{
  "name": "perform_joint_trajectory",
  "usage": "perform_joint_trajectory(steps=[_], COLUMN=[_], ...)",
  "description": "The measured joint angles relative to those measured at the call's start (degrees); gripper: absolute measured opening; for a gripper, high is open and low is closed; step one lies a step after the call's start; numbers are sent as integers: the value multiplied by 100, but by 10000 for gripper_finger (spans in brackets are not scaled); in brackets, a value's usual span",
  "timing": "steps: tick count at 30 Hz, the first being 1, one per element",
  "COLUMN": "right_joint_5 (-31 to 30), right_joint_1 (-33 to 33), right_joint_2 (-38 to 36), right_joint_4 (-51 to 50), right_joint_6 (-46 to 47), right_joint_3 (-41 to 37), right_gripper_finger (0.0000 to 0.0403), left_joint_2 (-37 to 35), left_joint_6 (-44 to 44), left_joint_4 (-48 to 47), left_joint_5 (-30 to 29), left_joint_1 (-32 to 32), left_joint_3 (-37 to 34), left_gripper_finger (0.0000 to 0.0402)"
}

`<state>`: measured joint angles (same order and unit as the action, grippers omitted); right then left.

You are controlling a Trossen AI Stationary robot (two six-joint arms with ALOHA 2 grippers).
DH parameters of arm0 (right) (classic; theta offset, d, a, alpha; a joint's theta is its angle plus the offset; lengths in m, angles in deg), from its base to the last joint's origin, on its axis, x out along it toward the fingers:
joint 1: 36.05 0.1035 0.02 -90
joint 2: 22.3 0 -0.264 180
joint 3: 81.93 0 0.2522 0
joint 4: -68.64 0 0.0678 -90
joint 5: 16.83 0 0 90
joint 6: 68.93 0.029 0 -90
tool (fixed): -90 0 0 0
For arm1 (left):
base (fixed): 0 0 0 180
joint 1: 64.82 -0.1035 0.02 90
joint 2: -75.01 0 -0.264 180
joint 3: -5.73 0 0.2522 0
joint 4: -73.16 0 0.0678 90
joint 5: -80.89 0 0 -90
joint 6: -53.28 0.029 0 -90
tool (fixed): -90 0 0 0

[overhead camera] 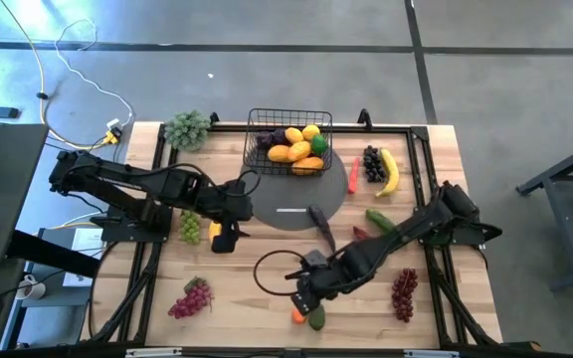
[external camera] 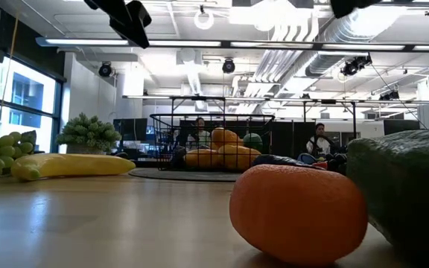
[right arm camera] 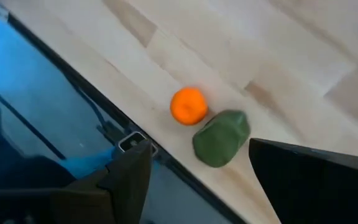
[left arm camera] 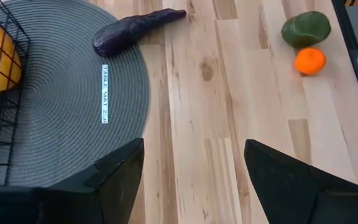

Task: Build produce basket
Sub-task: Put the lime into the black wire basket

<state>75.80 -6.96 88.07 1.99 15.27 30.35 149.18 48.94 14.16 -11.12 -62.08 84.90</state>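
Observation:
The black wire basket (overhead camera: 288, 142) stands on the round grey mat (overhead camera: 296, 199) and holds lemons, mangoes and other produce. My left gripper (overhead camera: 231, 235) hangs open and empty above the table, left of the mat, over a yellow banana (overhead camera: 215, 230) that lies flat on the table (external camera: 73, 165). My right gripper (overhead camera: 306, 295) is open and empty just above a small orange fruit (right arm camera: 189, 105) and a green avocado (right arm camera: 221, 138), which lie side by side at the table's near edge. An eggplant (left arm camera: 135, 31) lies at the mat's near-right rim.
Loose on the table lie green grapes (overhead camera: 189, 227), red grapes (overhead camera: 192, 298), dark red grapes (overhead camera: 403, 293), purple grapes (overhead camera: 372, 164), a second banana (overhead camera: 390, 171), a red chili (overhead camera: 352, 175) and a cucumber (overhead camera: 379, 220). A grey-green leafy bunch (overhead camera: 187, 129) stands far left.

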Motion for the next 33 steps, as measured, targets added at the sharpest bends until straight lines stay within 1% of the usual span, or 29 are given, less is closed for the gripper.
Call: perform_joint_trajectory(steps=[5, 15, 21, 25, 28, 33], right_joint_5=[0, 0, 0, -11, -126, -108], right_joint_1=[160, 392, 439, 441, 438, 457], right_joint_2=[173, 663, 901, 990, 1044, 1182], right_joint_4=[118, 102, 91, 91, 90, 96], right_joint_6=[851, 1704, 1993, 2033, 2118, 2252], right_joint_3=[0, 0, 0, 0, 0, 0], right_gripper_finger=[250, 250, 250, 250, 250, 250], left_joint_2=[0, 2, 2, 2, 2, 2], left_joint_6=[0, 0, 0, 0, 0, 0], left_joint_4=[2, 9, 7, 7, 7, 7], left_joint_5=[-19, -19, -19, -19, -19, -19], left_joint_1=[0, 0, 0, 0, 0, 0], left_joint_3=[0, 0, 0, 0, 0, 0], left_gripper_finger=[268, 268, 268, 268, 268, 268])
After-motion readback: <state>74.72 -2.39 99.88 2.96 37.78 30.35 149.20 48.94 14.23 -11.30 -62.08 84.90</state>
